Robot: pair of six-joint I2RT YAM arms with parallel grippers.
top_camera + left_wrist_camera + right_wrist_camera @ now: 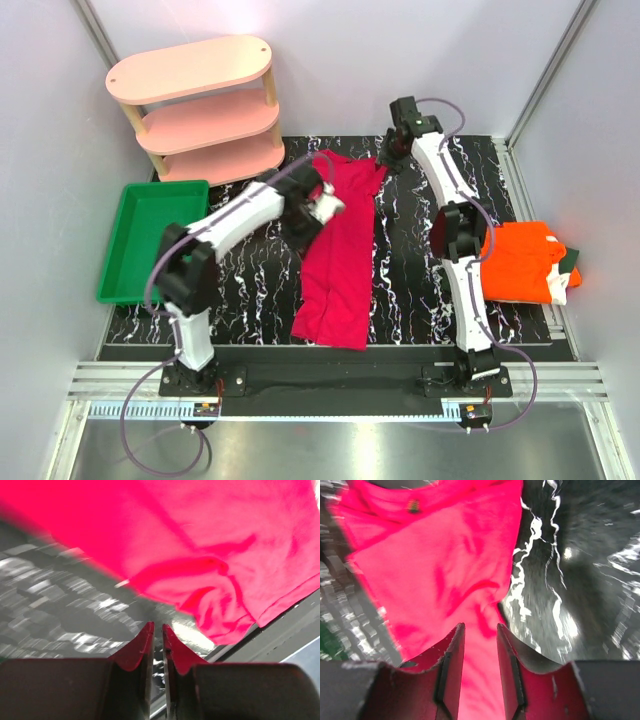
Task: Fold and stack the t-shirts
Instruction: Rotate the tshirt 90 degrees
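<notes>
The crimson t-shirt (340, 250) lies spread lengthwise on the black marbled table, running from the back toward the front edge. My left gripper (328, 205) hovers at the shirt's left edge near its upper part. In the left wrist view my left gripper (157, 625) has its jaws almost together with nothing between them, and the crimson shirt (210, 540) lies just ahead. My right gripper (388, 160) is at the shirt's far right corner. In the right wrist view my right gripper (480, 626) is open over the crimson cloth (445, 570). A folded orange t-shirt (520, 262) lies at the right, on a dark green one (571, 258).
A green plastic tray (150, 235) sits at the left of the table. A pink three-tier shelf (200, 110) stands at the back left. Grey walls close in the sides and back. The table's right edge is partly under the orange shirt.
</notes>
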